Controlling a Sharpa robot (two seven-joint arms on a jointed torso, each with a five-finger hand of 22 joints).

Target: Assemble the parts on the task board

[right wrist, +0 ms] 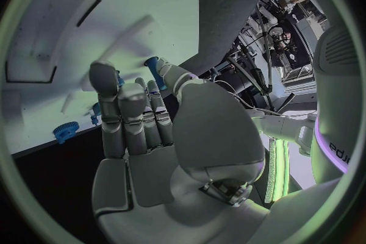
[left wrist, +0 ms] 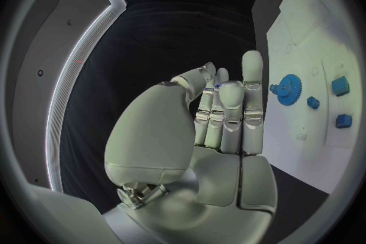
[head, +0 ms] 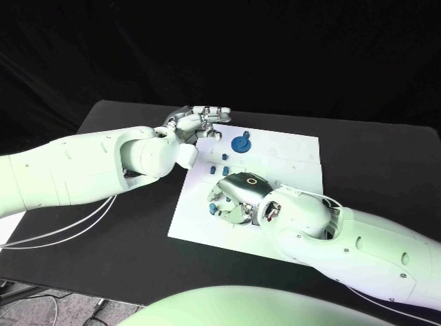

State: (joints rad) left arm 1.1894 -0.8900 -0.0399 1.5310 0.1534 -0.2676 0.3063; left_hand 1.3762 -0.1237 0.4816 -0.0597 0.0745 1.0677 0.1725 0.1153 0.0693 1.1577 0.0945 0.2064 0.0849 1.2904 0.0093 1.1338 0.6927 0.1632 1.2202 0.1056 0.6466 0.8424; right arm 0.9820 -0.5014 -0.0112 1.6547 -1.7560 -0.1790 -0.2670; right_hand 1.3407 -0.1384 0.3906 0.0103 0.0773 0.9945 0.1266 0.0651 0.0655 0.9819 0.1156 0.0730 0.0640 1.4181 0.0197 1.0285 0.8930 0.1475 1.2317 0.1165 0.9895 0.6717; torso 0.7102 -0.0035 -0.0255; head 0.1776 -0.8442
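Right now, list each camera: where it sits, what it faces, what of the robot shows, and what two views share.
Head view: on the robot's head, facing down at the task board; both arms, left hand and right hand show.
Left wrist view: behind the left hand, facing the board's edge.
Right wrist view: behind the right hand, facing the board.
Shared: the blue gear appears in the head and left wrist views.
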